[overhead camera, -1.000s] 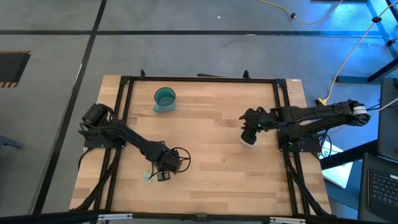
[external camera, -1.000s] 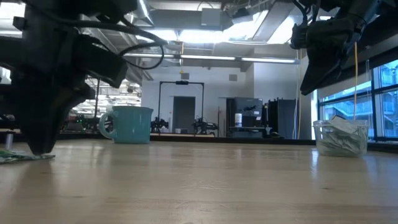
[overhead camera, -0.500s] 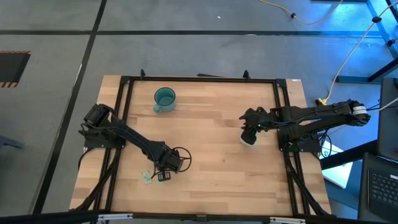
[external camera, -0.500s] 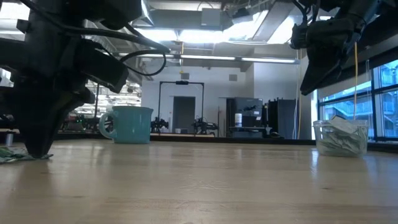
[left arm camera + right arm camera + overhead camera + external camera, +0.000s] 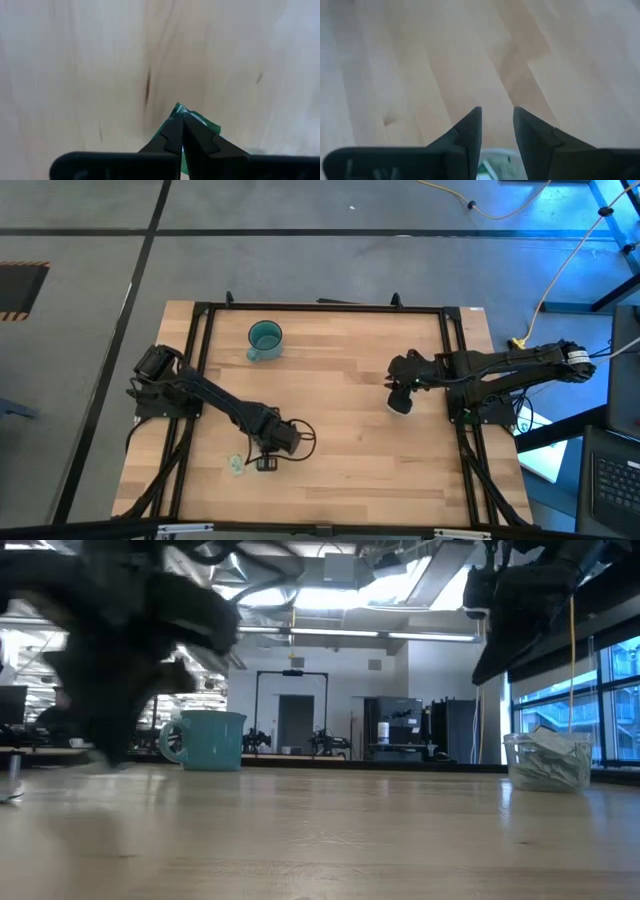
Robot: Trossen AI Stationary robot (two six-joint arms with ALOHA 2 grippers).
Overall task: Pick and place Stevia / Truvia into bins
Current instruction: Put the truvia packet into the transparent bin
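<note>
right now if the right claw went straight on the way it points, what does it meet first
Probably the clear cup. The right claw, open, points down at the table, and its wrist view shows sachets just below its fingertips. In the high view it hangs right over that cup, though depth is unclear.

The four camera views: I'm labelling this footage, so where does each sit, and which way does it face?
High: overhead, straight down; both arms, teal mug, table.
Low: table height, level across; mug, clear cup, both arms.
Left wrist: looks at wood; left claw shut on green sachet.
Right wrist: looks at wood; right claw open.
Shared: high and low both show the mug.
</note>
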